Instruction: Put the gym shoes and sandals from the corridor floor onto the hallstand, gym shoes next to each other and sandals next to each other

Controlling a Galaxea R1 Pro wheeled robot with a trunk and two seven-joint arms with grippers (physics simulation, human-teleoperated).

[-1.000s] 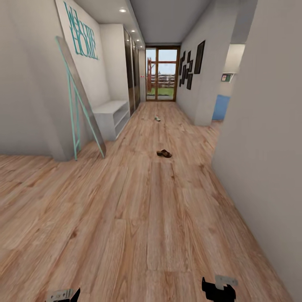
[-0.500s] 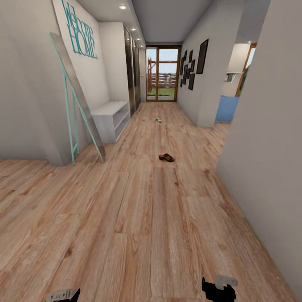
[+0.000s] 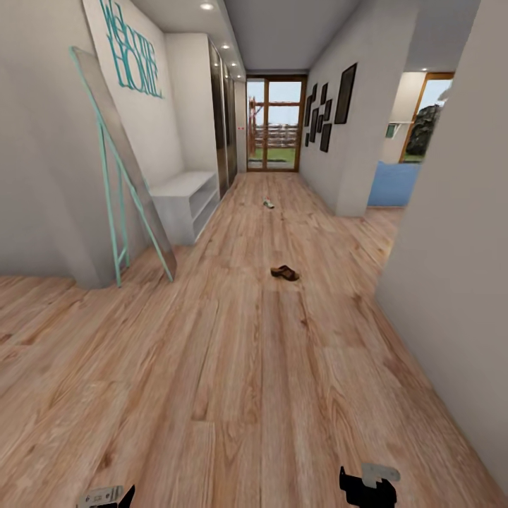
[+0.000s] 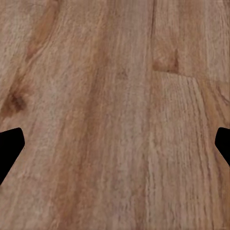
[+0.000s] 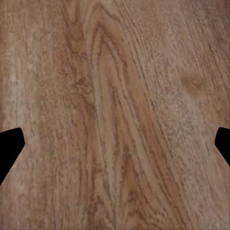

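Sandal nearer — view advanced, open corridor floor, hallstand left.

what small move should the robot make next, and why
Probably keep rolling forward toward the flat brown leather sandal on the light wood-plank floor. It lies well ahead of both grippers, whose wide-apart fingertips frame only bare planks, holding nothing.

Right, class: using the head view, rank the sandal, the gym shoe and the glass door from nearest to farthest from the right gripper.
1. Sandal, mid-corridor on the floor ahead of the right gripper.
2. Gym shoe, farther down the corridor.
3. Glass door, at the corridor's far end.
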